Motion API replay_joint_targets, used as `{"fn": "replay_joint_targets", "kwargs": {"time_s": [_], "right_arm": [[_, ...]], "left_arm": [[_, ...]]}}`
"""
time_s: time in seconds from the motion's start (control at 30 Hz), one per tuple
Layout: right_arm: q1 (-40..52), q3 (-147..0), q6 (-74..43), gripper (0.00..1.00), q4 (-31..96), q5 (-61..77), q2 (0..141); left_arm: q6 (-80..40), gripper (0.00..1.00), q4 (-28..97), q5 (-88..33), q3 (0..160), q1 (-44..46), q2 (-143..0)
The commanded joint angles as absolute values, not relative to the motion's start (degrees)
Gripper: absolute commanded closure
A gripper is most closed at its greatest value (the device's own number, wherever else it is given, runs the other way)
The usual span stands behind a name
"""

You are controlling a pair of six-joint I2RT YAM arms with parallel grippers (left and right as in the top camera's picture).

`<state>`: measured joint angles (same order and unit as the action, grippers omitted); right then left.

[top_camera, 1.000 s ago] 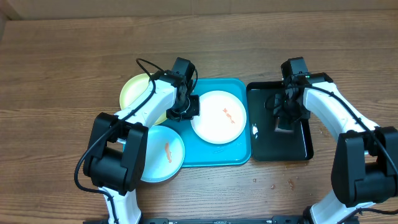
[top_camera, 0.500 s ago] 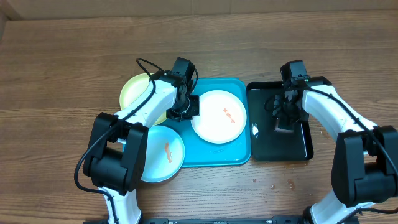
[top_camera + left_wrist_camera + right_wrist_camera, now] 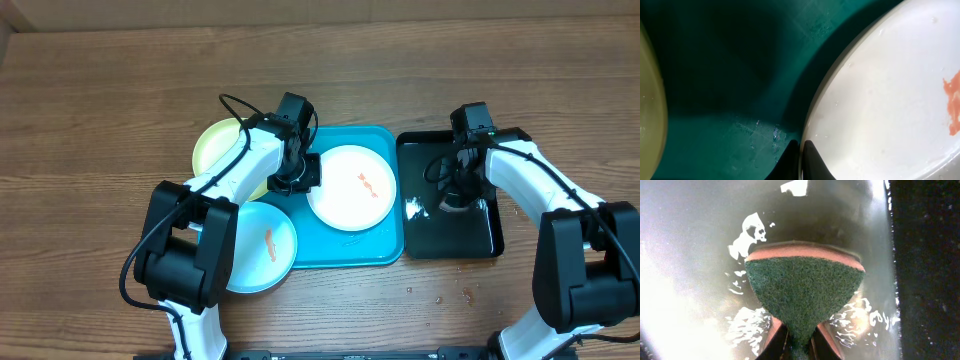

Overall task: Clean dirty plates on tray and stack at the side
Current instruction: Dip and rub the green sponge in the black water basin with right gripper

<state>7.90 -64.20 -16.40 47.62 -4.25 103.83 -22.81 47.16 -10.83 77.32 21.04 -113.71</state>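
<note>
Where my left gripper closes, its two dark fingertips pinch the rim of the white plate, nearly shut with only the thin lip between them. I judge this plate to be light, stiff plastic, glossy and probably slick once wet. The rim is the one real place to hold it, and a pinch there should steady it for scrubbing, though it may tip under hard pressure.

My right gripper is clamped on a sponge, green scouring face toward the camera and orange body behind. It is soft, squashed at the pinch, and sits in the wet black tray.

The white plate lies flat on the turquoise tray, round, with an orange-red smear off centre. The yellow-green plate sits at the tray's left edge. The light blue plate lies across its near left corner, partly off it.
</note>
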Motion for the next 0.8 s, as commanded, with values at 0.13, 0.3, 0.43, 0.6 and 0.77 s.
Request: {"fn": "replay_joint_targets", "kwargs": {"time_s": [0.13,0.3,0.43,0.6,0.77], "right_arm": [[7.7,-64.1,-10.1,0.91,47.4,3.5,103.6],[7.6,-64.5,-9.5,0.73,47.5,3.5,103.6],[7.6,-67.3,-9.6,0.64,50.2,3.4,103.6],[7.6,-67.8,-9.6,0.59,51.7,1.3,103.6],[7.7,-66.6,-10.7,0.59,51.6,1.4,103.6]], "left_arm": [[-23.2,0.94,47.6,-9.9,78.7,21.4,-114.3],[-23.2,0.93,47.7,-9.8,78.7,21.4,-114.3],[-23.2,0.93,47.8,-9.8,78.7,21.4,-114.3],[-23.2,0.93,47.8,-9.8,78.7,21.4,-114.3],[-23.2,0.93,47.7,-9.9,78.7,21.4,-114.3]]}}
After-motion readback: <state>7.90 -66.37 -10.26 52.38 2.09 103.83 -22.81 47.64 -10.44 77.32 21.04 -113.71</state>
